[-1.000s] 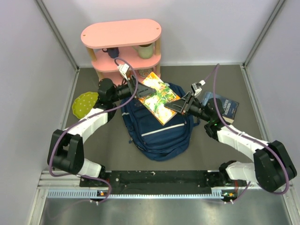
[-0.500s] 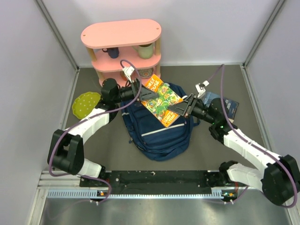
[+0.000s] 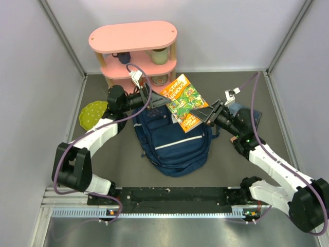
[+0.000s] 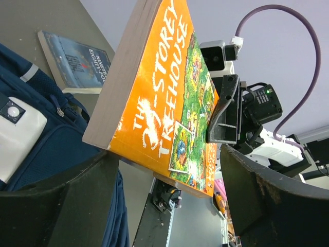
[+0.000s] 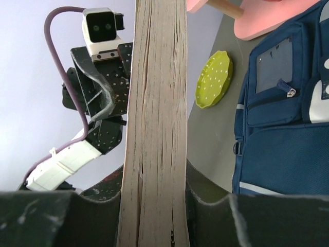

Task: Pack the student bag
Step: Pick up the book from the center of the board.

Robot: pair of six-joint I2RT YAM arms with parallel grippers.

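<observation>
The student bag (image 3: 172, 144) is navy with a white stripe and lies flat in the middle of the floor. An orange picture book (image 3: 185, 102) hangs tilted above the bag's top end. My right gripper (image 3: 199, 112) is shut on the book's right edge. In the right wrist view the page block (image 5: 154, 128) stands clamped between both pads of the right gripper (image 5: 154, 206). My left gripper (image 3: 163, 101) is at the book's left edge and is open. In the left wrist view its jaws (image 4: 169, 190) are spread wide around the book's lower corner (image 4: 164, 103), and the right-hand finger (image 4: 267, 200) is off it.
A second, dark blue book (image 3: 249, 117) lies on the floor right of the bag, partly under my right arm. A pink shelf (image 3: 132, 37) with cups stands at the back. A green dotted plate (image 3: 93, 113) lies by the left wall.
The book has swung back and to the right in my right gripper. My left gripper has spread its jaws and let go of the book's left edge.
</observation>
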